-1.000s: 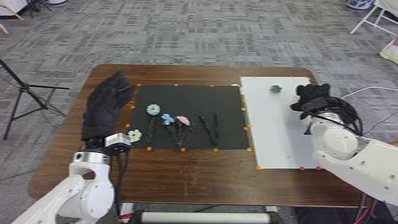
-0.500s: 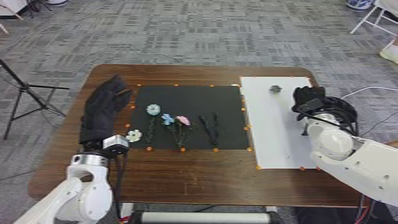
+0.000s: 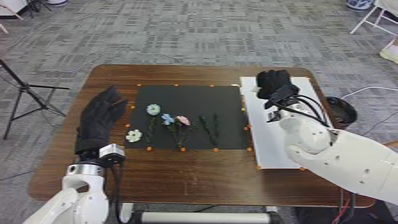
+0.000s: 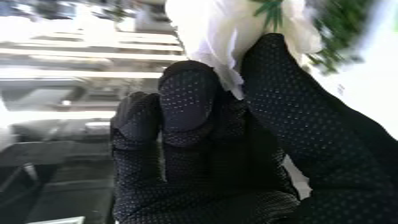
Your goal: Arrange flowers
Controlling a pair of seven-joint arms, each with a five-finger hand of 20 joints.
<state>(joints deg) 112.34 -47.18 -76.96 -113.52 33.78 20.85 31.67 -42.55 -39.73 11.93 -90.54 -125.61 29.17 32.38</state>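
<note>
1. Right hand (image 4: 222,175), in the right wrist view, is closed in a pinch, thumb and fingertips together on the petals of a white flower (image 4: 211,37).
2. That flower sits right at the fingertips, its green part (image 4: 272,11) beyond them. The coming move probably turns on how its stem points; I cannot tell its long axis.
3. Beneath this hand is the far part of the white board (image 3: 271,154), and the right arm is carrying the flower on to the dark mat.
4. Leftward, on the dark mat (image 3: 191,95), lie a blue flower (image 3: 168,119), a pink flower (image 3: 183,120) and bare stems (image 3: 210,131), long axes running roughly near to far.
5. Farther left waits the left hand (image 3: 99,117), fingers loosely extended, nearer the small white flower (image 3: 133,135).
6. Hard to make out: the held stem, cut off, and blurred greenery (image 4: 340,37) beside the thumb.
</note>
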